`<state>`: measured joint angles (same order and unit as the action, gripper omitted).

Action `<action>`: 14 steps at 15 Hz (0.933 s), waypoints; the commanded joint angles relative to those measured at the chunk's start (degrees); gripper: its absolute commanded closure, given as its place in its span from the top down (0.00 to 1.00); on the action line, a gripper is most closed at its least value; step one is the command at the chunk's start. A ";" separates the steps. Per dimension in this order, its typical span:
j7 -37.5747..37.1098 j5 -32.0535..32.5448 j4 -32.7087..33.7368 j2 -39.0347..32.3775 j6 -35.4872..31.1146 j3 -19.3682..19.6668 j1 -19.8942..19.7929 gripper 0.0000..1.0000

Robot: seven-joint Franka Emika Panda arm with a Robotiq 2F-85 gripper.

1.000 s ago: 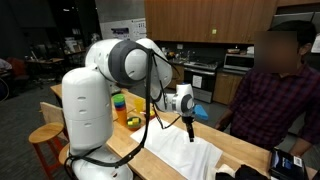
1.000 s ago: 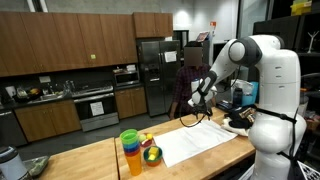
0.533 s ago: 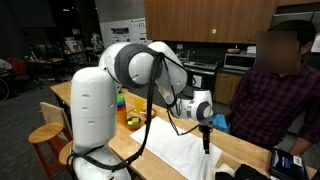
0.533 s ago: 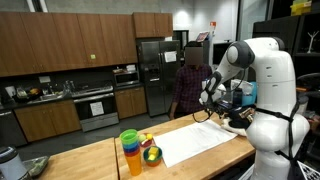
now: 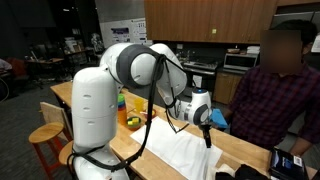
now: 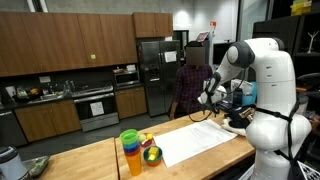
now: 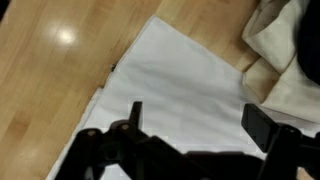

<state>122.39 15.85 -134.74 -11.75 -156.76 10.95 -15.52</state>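
While fingers hang spread, empty, one flat white cloth lies below, one crumpled cloth beside.

Matt white cloth, wood table w/ glossy finish, plastic cups

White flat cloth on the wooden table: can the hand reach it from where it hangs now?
Probably yes. The hand hangs open above the white flat cloth, with nothing visible between them; the crumpled cream cloth lies off to one side.
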 commanded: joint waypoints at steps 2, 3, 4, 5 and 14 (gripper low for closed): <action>8.67 -4.51 -0.54 -0.04 -0.80 -2.34 -1.11 1.00; 11.94 -6.37 -0.57 -0.15 -0.75 -3.72 -1.94 1.00; 13.34 -6.94 -0.58 -0.20 -0.76 -4.48 -2.39 1.00; 13.78 -7.04 -0.58 -0.22 -0.76 -4.78 -2.57 1.00; 27.66 3.38 -1.40 -0.03 -3.88 -3.84 -2.16 1.00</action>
<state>143.14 16.53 -135.62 -11.92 -159.08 5.63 -17.74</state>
